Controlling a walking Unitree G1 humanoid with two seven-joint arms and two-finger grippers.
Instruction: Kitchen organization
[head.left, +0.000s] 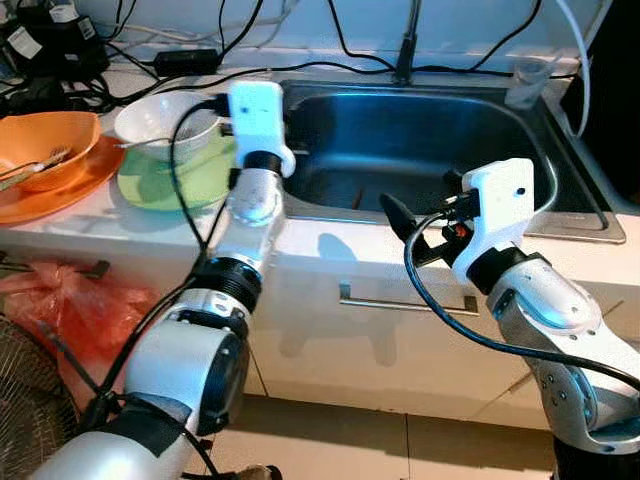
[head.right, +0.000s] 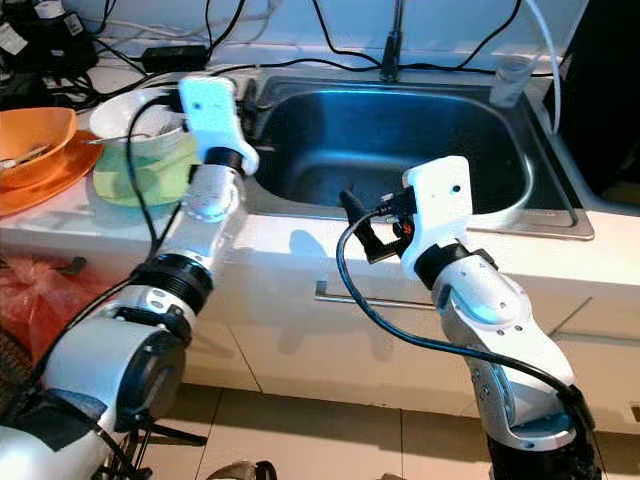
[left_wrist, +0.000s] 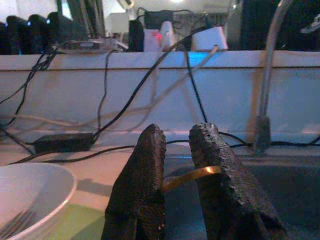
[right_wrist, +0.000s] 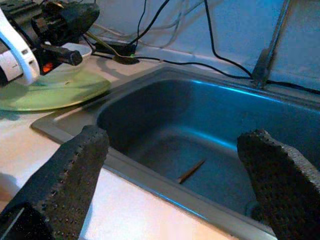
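A steel sink (head.left: 560, 190) is set into the white counter (head.left: 330, 255), with a thin stick (right_wrist: 190, 171) lying on its bottom. Left of the sink a green plate (head.left: 150, 185) carries a white bowl (head.left: 150, 118) with a fork in it, and further left sits an orange bowl (head.left: 45, 145) on an orange plate (head.left: 60, 195). Black cables (head.left: 300, 68) trail along the back of the counter.

The left gripper (left_wrist: 177, 175) is raised over the left rim of the sink, just beside the white bowl. Its two fingers are closed nearly together and pinch the thin golden handle of a spoon (left_wrist: 192, 176); the spoon's bowl end sticks out beyond the fingers toward the back of the counter.

The right gripper (right_wrist: 170, 175) hovers over the counter at the sink's front edge, fingers spread wide and holding nothing.
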